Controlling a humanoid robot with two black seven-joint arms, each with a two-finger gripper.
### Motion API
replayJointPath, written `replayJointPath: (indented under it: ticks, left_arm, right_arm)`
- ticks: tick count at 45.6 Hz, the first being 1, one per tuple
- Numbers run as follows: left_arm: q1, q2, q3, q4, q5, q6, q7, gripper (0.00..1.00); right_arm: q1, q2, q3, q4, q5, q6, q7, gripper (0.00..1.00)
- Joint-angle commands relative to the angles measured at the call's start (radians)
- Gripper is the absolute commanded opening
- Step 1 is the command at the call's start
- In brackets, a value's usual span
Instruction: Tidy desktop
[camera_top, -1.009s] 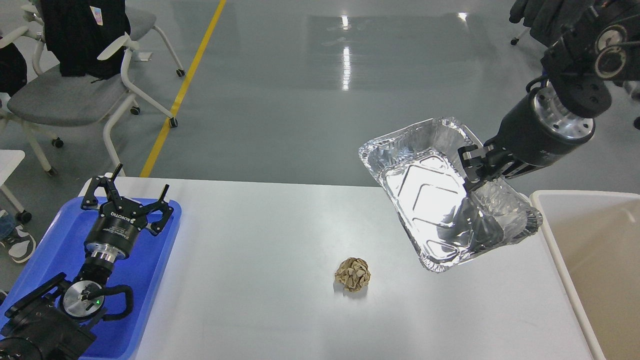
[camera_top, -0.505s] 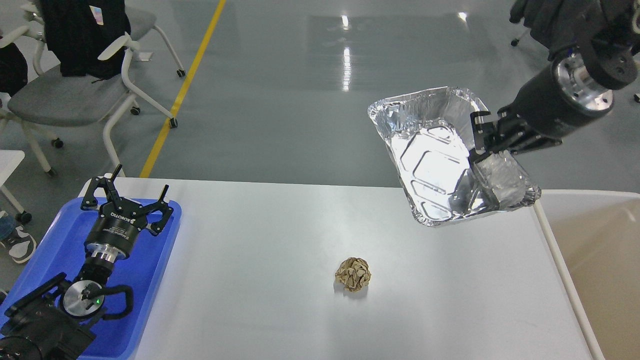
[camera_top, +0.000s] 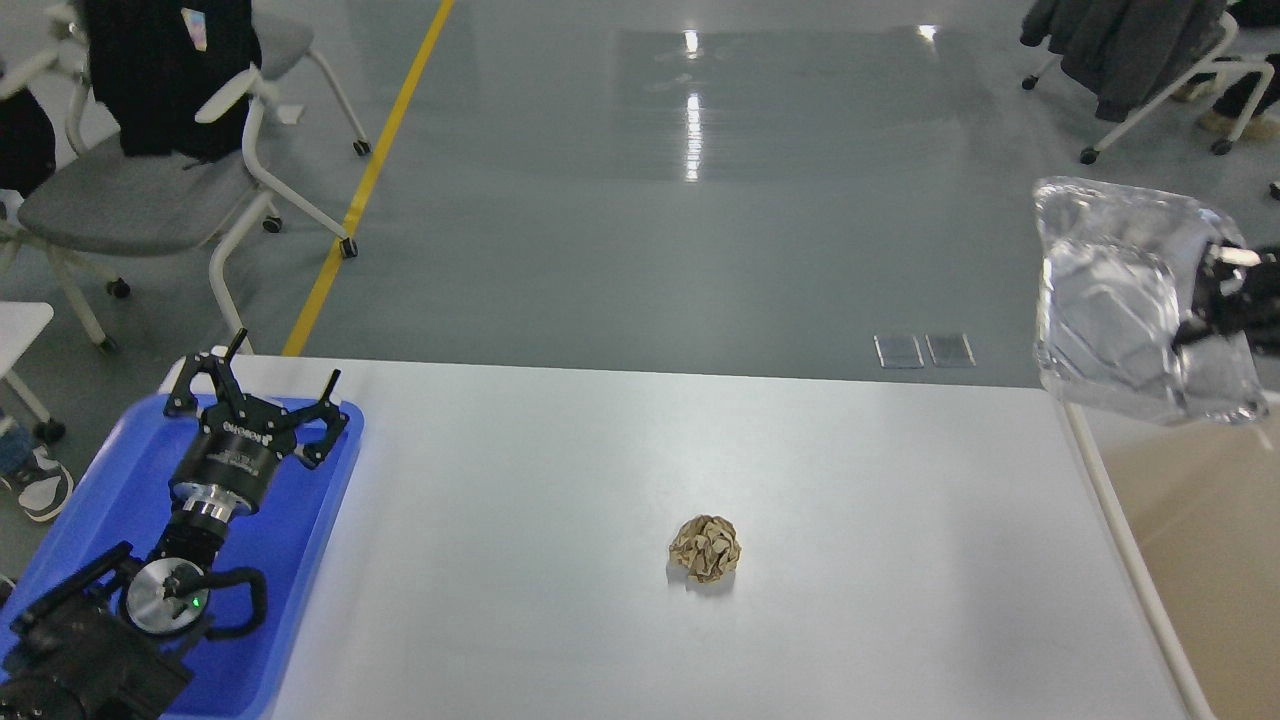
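Head view shows the left arm coming in from the lower left corner, angled up and away over the blue plastic tray (camera_top: 100, 500). The left gripper (camera_top: 262, 385) points toward the far edge of the table, its two fingers spread wide with nothing between them, hovering above the tray's far end. The arm's base joints are cut off by the bottom edge.

Only the tip of the right gripper (camera_top: 1215, 290) shows at the right edge; the arm behind it is out of frame. Its dark fingers are blurred, but they pinch the rim of a foil tray (camera_top: 1110, 300), which hangs tilted in the air above the far corner of the beige bin (camera_top: 1130, 540). The foil tray is smeared by motion, so its shape is hard to read.

The desktop (camera_top: 560, 500) fills the middle, between blue tray and bin. A crumpled brown paper ball (camera_top: 706, 548) lies on it, right of centre, apart from everything else.
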Motion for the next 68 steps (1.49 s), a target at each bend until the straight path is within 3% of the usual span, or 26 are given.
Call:
replayJointPath:
  ticks: [1,10,30,54,68]
  left_arm:
    - [0.0,0.001,0.0,-0.001,0.0,0.0,0.0,0.99]
    - [0.0,-0.001,0.0,0.0,0.0,0.0,0.0,0.99]
    - [0.0,-0.001,0.0,0.0,0.0,0.0,-0.001,0.99]
    - [0.0,0.001,0.0,0.0,0.0,0.0,-0.001,0.99]
    - [0.0,-0.001,0.0,0.0,0.0,0.0,-0.001,0.99]
  right_arm:
    - [-0.286,-0.114,0.034,-0.22,0.022,-0.048,-0.003,0.0]
    - [-0.508,-0.18,0.164,-0.254,0.085,-0.155,-0.008,0.0]
    - [-0.792,-0.155,0.322,-0.252,0.258,-0.442,-0.008,0.0]
    - [-0.969,-0.016,0.485,-0.255,0.303,-0.588,-0.008,0.0]
    - [-1.121,0.046,0.636,-0.384,0.302,-0.637,-0.008,0.0]
